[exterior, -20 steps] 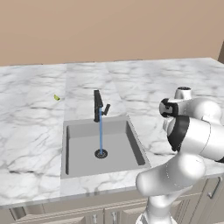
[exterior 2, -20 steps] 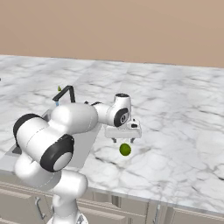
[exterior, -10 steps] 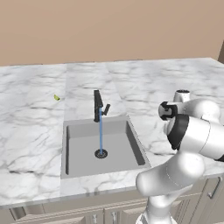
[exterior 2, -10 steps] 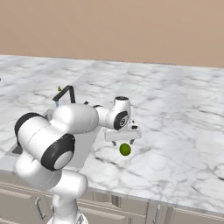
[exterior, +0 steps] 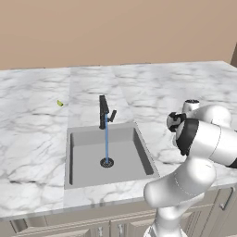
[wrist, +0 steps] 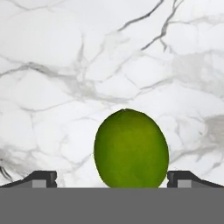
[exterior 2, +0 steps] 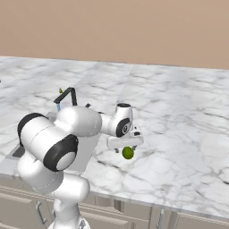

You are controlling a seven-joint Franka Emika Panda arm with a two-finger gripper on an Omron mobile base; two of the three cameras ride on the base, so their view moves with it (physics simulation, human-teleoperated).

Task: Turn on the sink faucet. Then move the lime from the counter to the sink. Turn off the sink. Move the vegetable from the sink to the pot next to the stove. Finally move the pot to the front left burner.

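Note:
The lime (wrist: 131,148) rests on the white marble counter (exterior 2: 179,134), to the right of the sink (exterior: 83,171). My gripper (exterior 2: 127,146) hangs straight over the lime (exterior 2: 128,153) and is open. One dark fingertip (wrist: 41,177) stands off each side of the fruit without touching it. The black sink faucet (exterior: 104,113) stands behind the basin, and a blue stream of water runs from it down to the drain (exterior: 107,162). The pot and the stove are out of view.
A tiny yellow-green speck (exterior: 60,103) lies on the counter to the back left of the sink. My own white arm (exterior: 203,139) bulks over the counter's front right. A beige wall runs behind the counter, and cabinet fronts (exterior 2: 134,219) show below it.
The hand has sunk lower over the lime, so its fingers now reach down beside the fruit. The lime, the faucet and the running water are unchanged.

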